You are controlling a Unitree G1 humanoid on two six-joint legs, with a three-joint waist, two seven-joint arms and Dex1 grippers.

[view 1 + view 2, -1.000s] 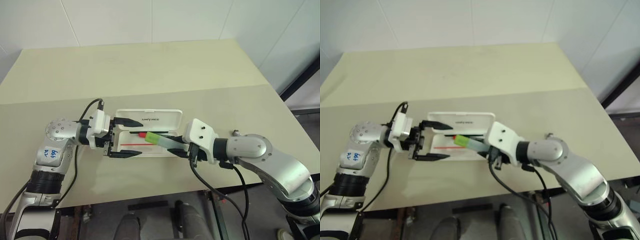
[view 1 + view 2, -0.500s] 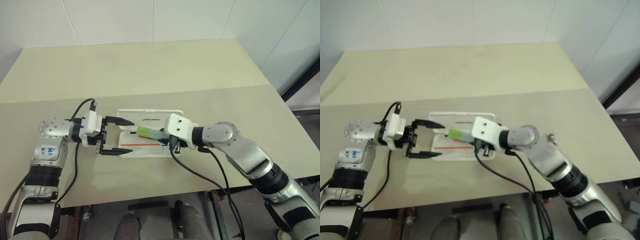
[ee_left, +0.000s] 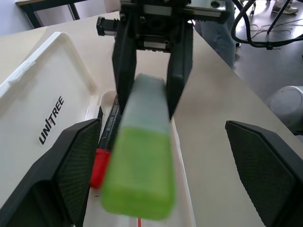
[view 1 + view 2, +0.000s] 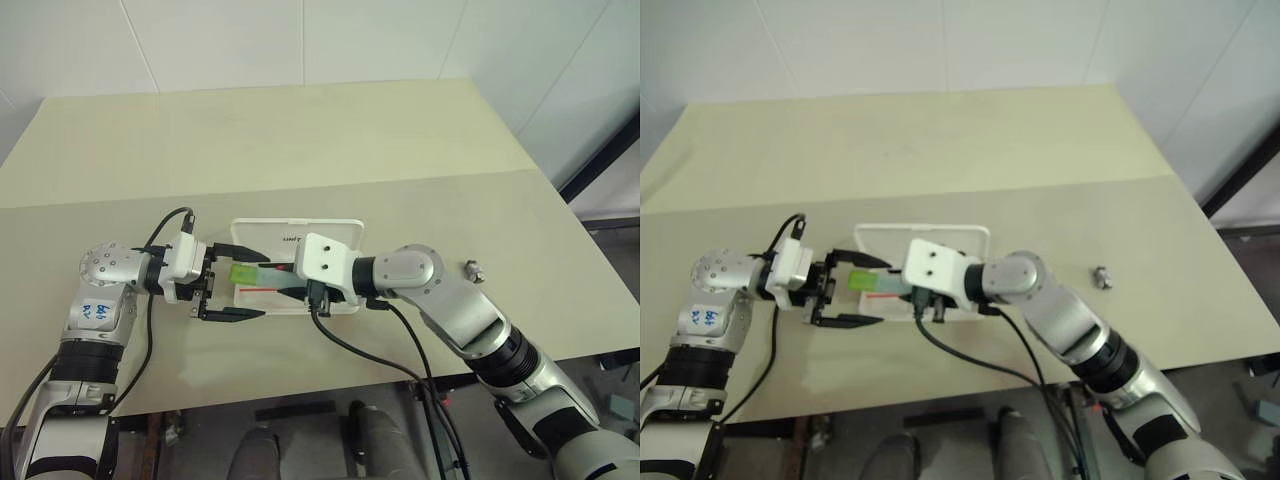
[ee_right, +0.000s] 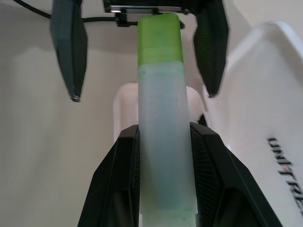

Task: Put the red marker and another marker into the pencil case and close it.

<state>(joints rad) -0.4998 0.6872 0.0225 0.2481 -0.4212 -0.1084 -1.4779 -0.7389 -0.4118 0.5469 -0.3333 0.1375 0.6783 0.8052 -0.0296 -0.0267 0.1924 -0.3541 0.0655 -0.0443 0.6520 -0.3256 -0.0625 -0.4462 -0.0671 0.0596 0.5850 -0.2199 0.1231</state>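
Pale cream bench (image 4: pixel 420 130), white tiled wall behind. Right pincer (image 5: pixel 163 156) clamps the stubby whitish marker with green cap (image 4: pixel 243 274), long axis toward 9 o'clock, over the open flat white hard-plastic pencil case (image 4: pixel 300 232). Slim black red-ended marker (image 3: pixel 98 165) lies inside. Left pincer (image 4: pixel 243 282) gapes wide, empty, straddling the cap. Right arm nearer; likely lower it.

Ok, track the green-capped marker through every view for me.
Left eye view: green-capped marker over the open pencil case, cap between the left gripper's fingers.
Right eye view: same spot.
Left wrist view: centre, cap nearest.
Right wrist view: centre, upright.
Shared landmark: the case's dark lid lettering.
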